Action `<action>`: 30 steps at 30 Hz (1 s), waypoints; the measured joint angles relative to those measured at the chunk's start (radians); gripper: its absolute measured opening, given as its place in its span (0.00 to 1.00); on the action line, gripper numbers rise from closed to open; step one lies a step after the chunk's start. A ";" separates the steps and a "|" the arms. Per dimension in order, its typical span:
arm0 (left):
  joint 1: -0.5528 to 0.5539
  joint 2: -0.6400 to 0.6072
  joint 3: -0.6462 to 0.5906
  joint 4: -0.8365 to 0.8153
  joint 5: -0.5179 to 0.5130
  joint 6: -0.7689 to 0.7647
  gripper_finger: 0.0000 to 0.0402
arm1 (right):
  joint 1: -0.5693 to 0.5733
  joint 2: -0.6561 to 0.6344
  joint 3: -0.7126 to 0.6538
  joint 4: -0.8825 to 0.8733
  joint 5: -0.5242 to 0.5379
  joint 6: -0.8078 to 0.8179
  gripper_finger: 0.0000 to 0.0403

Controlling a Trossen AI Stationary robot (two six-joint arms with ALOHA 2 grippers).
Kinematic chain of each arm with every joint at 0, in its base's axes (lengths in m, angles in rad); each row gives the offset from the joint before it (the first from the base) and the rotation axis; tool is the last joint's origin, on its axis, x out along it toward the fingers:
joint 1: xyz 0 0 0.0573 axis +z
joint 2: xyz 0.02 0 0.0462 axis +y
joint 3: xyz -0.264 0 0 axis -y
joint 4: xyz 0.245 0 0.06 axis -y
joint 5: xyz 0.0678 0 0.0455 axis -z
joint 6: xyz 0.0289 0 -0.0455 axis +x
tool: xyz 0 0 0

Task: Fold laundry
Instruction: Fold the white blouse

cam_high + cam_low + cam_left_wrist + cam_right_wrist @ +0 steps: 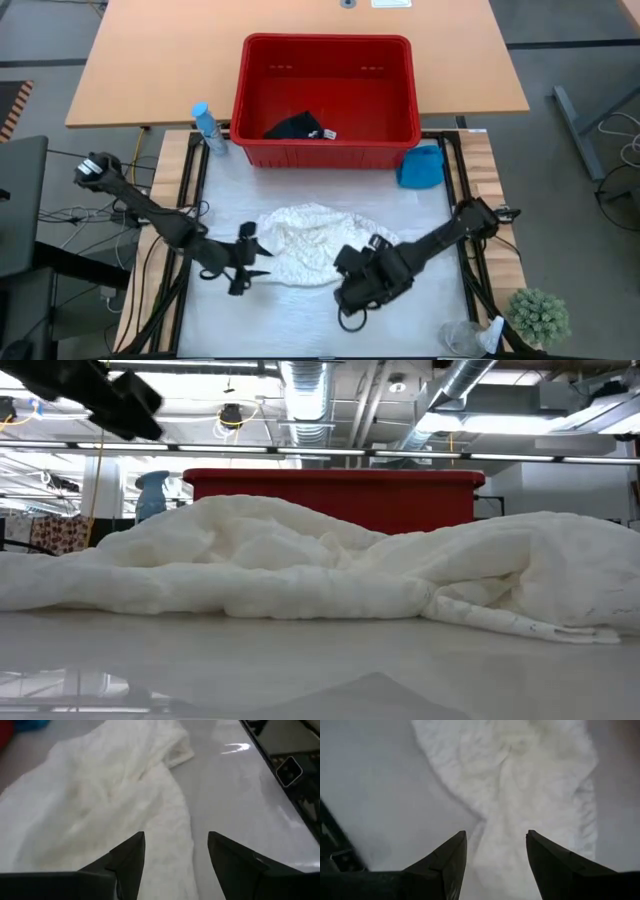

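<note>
While both grippers stand open and empty, you have the cream cloth [315,243] lying in a loose heap at centre frame in the high view, on the white table [420,210]. The left gripper [252,262] sits at the heap's left edge, the right gripper [352,290] at its lower right; in each wrist view the fingers are spread with cloth between and beyond them, nothing pinched.

Judgement on handling: the cloth reads as soft, light and limp, with lacy texture that could snag on a fingertip. It will drape and bunch, not hold a crease unaided. The table looks glossy, so expect the heap to slide when you drag it. Take hold at a hem or corner, not mid-heap; the thin edge trailing at lower right in the low view looks a fair candidate. Pinch a single layer if you can tell layers apart.

Blue garment [422,166] lies right of centre, beside the red basket [255,100]. Dark garment [295,127] lies inside that basket, upper centre.
</note>
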 joint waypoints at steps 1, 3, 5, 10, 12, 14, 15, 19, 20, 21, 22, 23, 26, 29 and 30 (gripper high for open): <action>0.015 0.024 0.000 0.044 0.024 0.043 0.51 | 0.007 0.007 -0.001 0.003 0.000 0.017 0.56; 0.046 0.057 0.000 0.121 0.070 0.122 0.51 | 0.011 0.009 -0.001 0.006 -0.004 0.052 0.56; 0.076 0.082 0.000 0.178 0.095 0.169 0.51 | 0.024 0.011 -0.001 0.000 -0.005 0.073 0.56; 0.127 0.175 0.001 0.202 0.121 0.258 0.51 | 0.045 0.011 -0.001 0.006 -0.006 0.134 0.56; 0.133 0.231 0.001 0.246 0.130 0.302 0.51 | 0.057 0.011 -0.001 0.003 -0.006 0.148 0.55; 0.138 0.289 0.018 0.268 0.116 0.328 0.51 | 0.067 0.011 -0.001 0.003 -0.006 0.169 0.55; 0.140 0.320 0.035 0.269 0.089 0.336 0.51 | 0.073 0.011 -0.001 0.003 -0.006 0.181 0.55; 0.149 0.432 0.115 0.267 0.017 0.392 0.51 | 0.089 0.011 -0.001 0.002 -0.005 0.222 0.54; 0.153 0.461 0.134 0.266 0.024 0.408 0.51 | 0.094 0.011 -0.001 0.002 -0.005 0.227 0.54; 0.157 0.489 0.152 0.259 0.039 0.417 0.51 | 0.099 0.011 -0.001 0.002 -0.005 0.231 0.54; 0.162 0.516 0.169 0.247 0.052 0.420 0.51 | 0.102 0.011 -0.001 0.003 -0.006 0.237 0.54; 0.164 0.540 0.185 0.233 0.057 0.420 0.51 | 0.107 0.011 -0.001 0.003 -0.006 0.246 0.54; 0.170 0.600 0.231 0.196 -0.008 0.405 0.51 | 0.120 0.011 -0.001 0.002 -0.005 0.276 0.54; 0.190 0.633 0.273 0.133 -0.071 0.399 0.48 | 0.132 0.011 -0.001 0.002 0.001 0.302 0.54; 0.198 0.639 0.285 0.107 -0.065 0.395 0.46 | 0.137 0.011 -0.001 0.003 0.004 0.309 0.54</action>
